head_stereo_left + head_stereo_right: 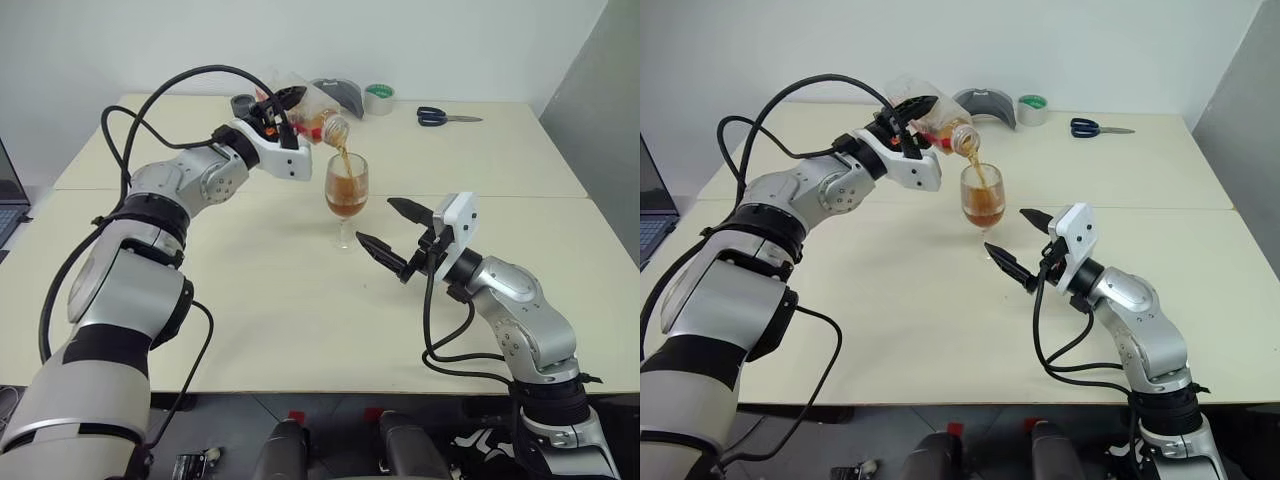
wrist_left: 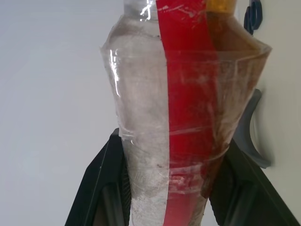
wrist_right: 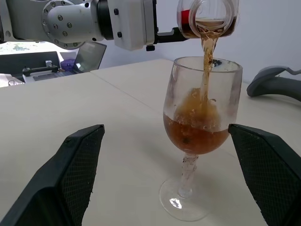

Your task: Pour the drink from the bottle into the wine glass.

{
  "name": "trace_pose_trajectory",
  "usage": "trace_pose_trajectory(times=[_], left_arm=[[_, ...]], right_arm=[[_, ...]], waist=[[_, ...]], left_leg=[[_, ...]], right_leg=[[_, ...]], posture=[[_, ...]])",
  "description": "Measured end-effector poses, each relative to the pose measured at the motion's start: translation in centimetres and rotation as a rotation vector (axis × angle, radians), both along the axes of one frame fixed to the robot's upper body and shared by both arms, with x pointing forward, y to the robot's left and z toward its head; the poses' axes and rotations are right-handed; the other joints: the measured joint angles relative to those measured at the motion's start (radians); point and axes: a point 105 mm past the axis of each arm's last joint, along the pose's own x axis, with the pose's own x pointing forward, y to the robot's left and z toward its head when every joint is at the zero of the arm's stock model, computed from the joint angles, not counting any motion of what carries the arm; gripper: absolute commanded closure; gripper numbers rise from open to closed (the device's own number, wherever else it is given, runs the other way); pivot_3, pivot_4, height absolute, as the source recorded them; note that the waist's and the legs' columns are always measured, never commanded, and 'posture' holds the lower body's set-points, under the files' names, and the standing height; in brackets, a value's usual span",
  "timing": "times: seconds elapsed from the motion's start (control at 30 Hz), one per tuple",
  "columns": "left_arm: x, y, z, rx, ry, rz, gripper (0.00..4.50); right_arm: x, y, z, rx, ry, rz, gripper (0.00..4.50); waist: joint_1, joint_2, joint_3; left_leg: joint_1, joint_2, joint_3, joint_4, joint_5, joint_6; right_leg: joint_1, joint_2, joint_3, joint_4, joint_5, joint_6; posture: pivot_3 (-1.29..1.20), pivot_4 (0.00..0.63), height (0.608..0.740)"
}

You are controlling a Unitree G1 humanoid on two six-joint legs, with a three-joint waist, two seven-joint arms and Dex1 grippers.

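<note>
Above the middle of the table (image 1: 280,300), the left claw (image 1: 285,108) gripped the bottle (image 1: 318,118), tipped mouth-down over the wine glass (image 1: 347,195). The drink (image 3: 197,134) streamed into the bowl, roughly half full. The glass stood upright on the table. The right claw (image 1: 395,238) sat wide open near the glass, holding nothing.

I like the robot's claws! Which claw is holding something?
The left gripper, farther up the table, is shut on the tilted bottle, pouring into the wine glass. The right gripper stands open beside the glass, holding nothing.
</note>
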Motion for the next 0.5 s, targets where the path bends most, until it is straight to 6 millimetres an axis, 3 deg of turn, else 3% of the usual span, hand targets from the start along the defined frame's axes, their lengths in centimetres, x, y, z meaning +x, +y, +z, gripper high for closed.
trace_pose_trajectory(times=[0.5], left_arm=[[-0.02, -0.18, 0.31, 0.007, -0.010, -0.003, 2.79]], right_arm=[[-0.23, 0.39, 0.10, -0.003, -0.006, 0.007, 0.00]], waist=[[0.000, 0.000, 0.000]], left_leg=[[0.000, 0.000, 0.000, 0.001, 0.000, 0.000]], right_leg=[[0.000, 0.000, 0.000, 0.001, 0.000, 0.000]], posture=[[0.00, 0.150, 0.740]])
